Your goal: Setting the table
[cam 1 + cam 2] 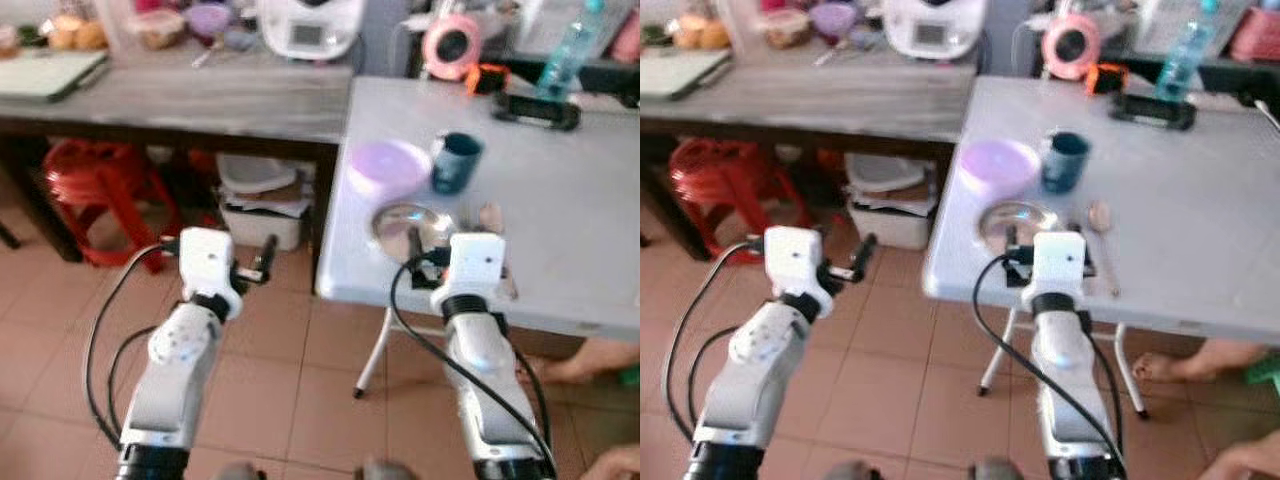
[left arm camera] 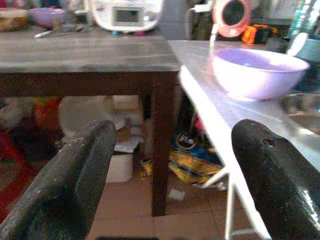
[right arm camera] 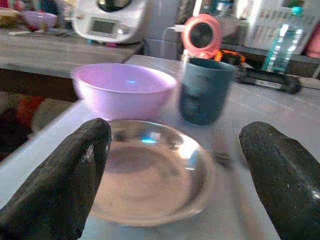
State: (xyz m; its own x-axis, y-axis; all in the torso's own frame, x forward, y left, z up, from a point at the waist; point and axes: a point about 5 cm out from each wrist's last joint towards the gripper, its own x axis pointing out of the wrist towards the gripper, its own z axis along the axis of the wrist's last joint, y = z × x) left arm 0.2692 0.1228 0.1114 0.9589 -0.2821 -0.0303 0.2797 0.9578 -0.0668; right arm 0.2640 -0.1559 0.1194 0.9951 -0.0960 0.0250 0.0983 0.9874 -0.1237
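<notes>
Standing on terracotta floor tiles (image 1: 300,400), the scene runs from a long wooden surface (image 1: 180,105) at the far left, with a red plastic stool (image 1: 95,195) and a white storage box (image 1: 262,215) beneath it, to a pale folding surface (image 1: 560,230) on the right. A white kitchen appliance (image 1: 308,28) sits at the back of the wooden one.

On the pale surface, near its left corner, a lilac bowl (image 1: 385,166) rests just beyond a shiny metal plate (image 3: 150,172), with a dark teal cup (image 1: 456,161) just right of the bowl. A spoon (image 1: 1102,240) lies right of the plate. Farther back are a pink round gadget (image 1: 452,45) and a clear bottle (image 1: 568,50).

The left gripper (image 1: 262,262) hovers over the floor, left of the pale surface's edge, its jaws apart. The right gripper (image 3: 175,165) is raised over the near edge, facing the plate, jaws spread wide and holding nothing. A person's bare foot (image 1: 590,362) shows under the surface at far right.
</notes>
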